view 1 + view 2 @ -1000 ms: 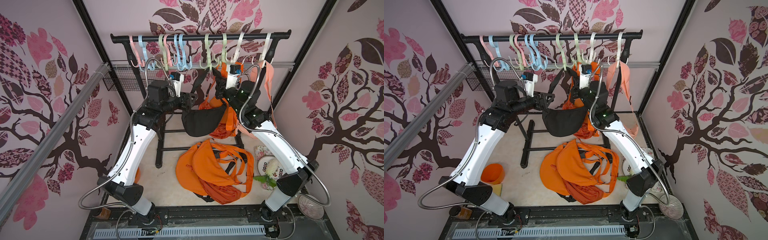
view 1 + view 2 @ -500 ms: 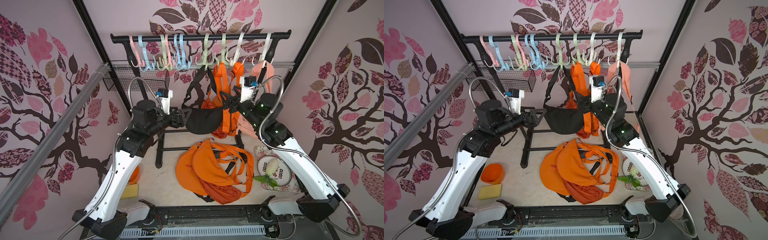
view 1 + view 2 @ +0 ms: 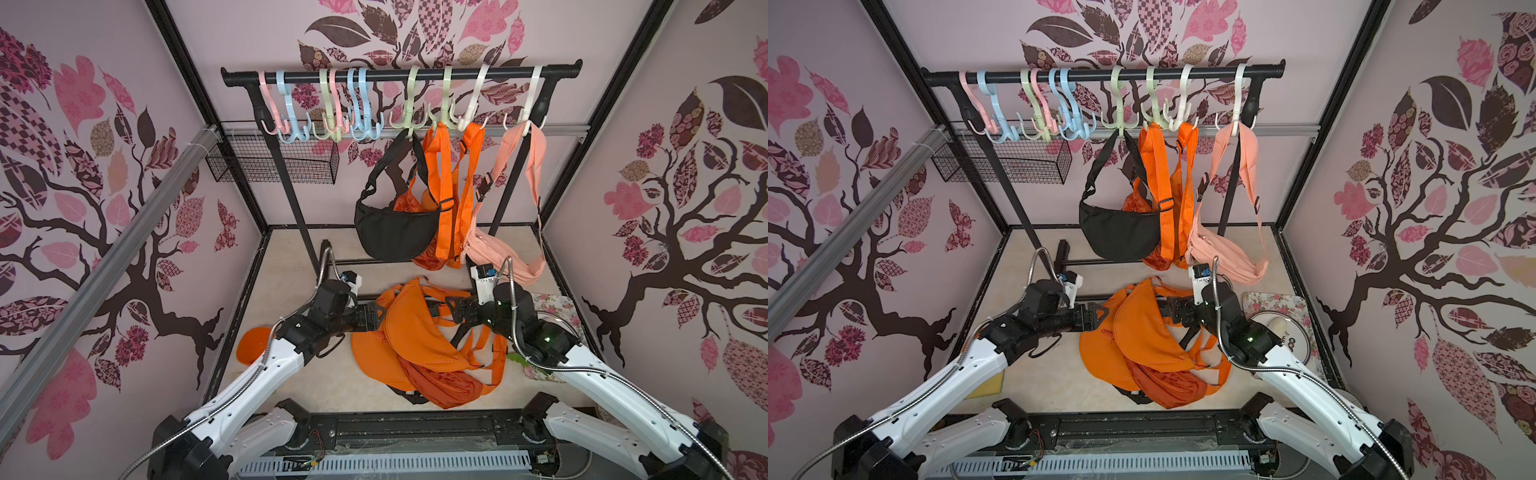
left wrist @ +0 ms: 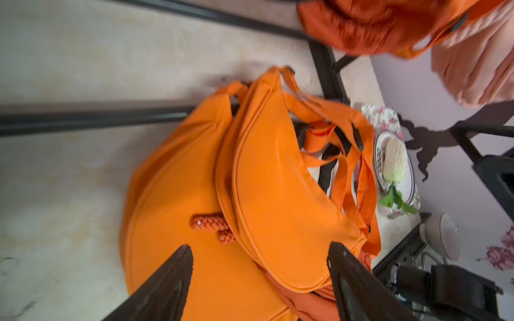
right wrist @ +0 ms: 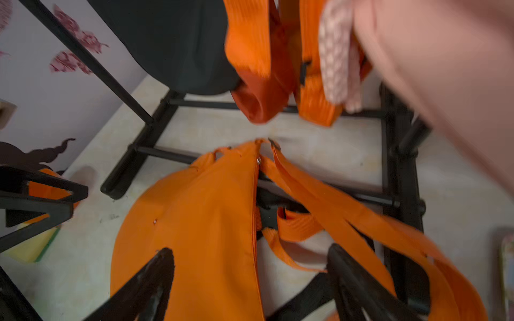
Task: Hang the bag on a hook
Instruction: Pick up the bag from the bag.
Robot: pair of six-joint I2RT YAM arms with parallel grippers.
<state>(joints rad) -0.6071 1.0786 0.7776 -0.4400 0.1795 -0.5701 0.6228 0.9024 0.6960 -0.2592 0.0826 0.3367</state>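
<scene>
Fabric governs the handling here: the orange crescent-shaped nylon bag [image 3: 415, 332] on top of the heap looks light, limp and a little slick, so a pinch on its bulging body would likely slip or only bunch cloth. The better hold is its flat orange webbing strap [image 5: 319, 191], lying in loose loops beside a black plastic buckle [image 5: 268, 219]. Lifted there, the pouch should dangle and leave a loop for a hook. The bag is smooth, bright and half-moon in outline with a piped seam. It lies on the beige floor [image 3: 324, 390] at lower centre of both top views, over a second orange bag [image 4: 172, 194] and a darker rust-coloured bag [image 3: 449, 386]; which strap belongs to which is hard to tell. The left gripper [image 4: 260, 250] and right gripper [image 5: 250, 250] hover on either side, jaws spread wide, holding nothing. Free pastel plastic hooks [image 3: 292, 134] hang at upper left on the black rail [image 3: 386, 75].
</scene>
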